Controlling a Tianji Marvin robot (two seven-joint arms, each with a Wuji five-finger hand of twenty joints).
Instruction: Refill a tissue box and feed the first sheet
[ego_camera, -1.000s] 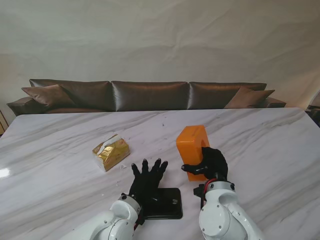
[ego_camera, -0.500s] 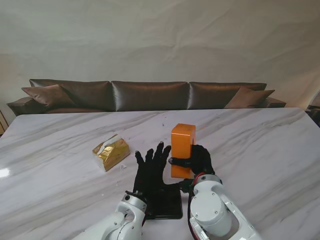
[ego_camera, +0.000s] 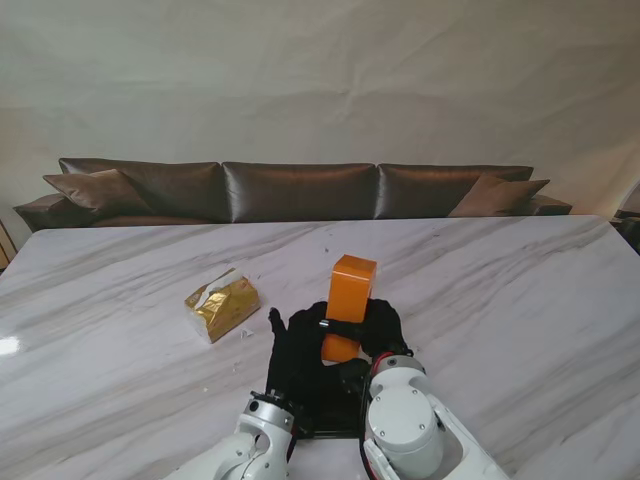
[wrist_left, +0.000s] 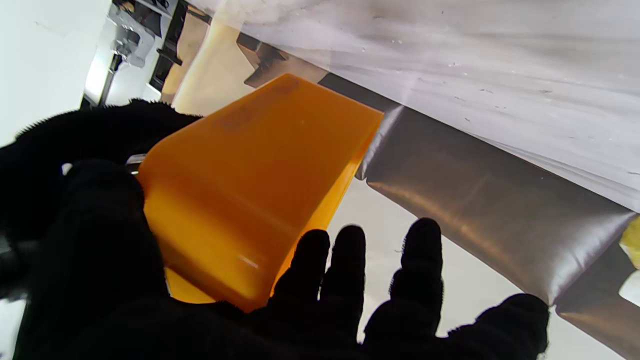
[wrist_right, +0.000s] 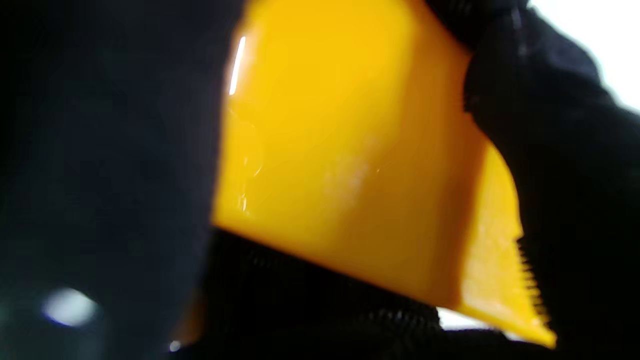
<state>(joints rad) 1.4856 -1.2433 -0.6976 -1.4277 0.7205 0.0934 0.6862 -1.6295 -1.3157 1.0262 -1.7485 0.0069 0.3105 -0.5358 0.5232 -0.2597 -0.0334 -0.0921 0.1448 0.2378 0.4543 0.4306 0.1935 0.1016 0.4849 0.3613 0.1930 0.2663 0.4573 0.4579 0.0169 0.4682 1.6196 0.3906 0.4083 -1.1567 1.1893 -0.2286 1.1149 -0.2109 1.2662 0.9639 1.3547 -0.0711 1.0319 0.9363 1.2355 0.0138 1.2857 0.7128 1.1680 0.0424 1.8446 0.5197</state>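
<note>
The orange tissue box (ego_camera: 350, 285) stands on end, lifted off the white marble table (ego_camera: 520, 290), with my right hand (ego_camera: 381, 326) shut around its lower part. Up close the box (wrist_right: 350, 175) fills the right wrist view, black fingers (wrist_right: 575, 175) wrapped over its edge. My left hand (ego_camera: 295, 355) is spread open right beside the box on its left, palm turned toward it. In the left wrist view the box (wrist_left: 250, 185) lies close against the palm, fingers (wrist_left: 345, 280) apart. The gold-wrapped tissue pack (ego_camera: 222, 302) lies on the table to the left.
A flat black plate (ego_camera: 325, 415) lies on the table nearest to me, mostly hidden between my two wrists. A brown leather sofa (ego_camera: 300, 190) runs behind the table's far edge.
My right hand has carried the orange box leftward and turned it upright. My left hand has risen off the black plate and now meets the box's side.
</note>
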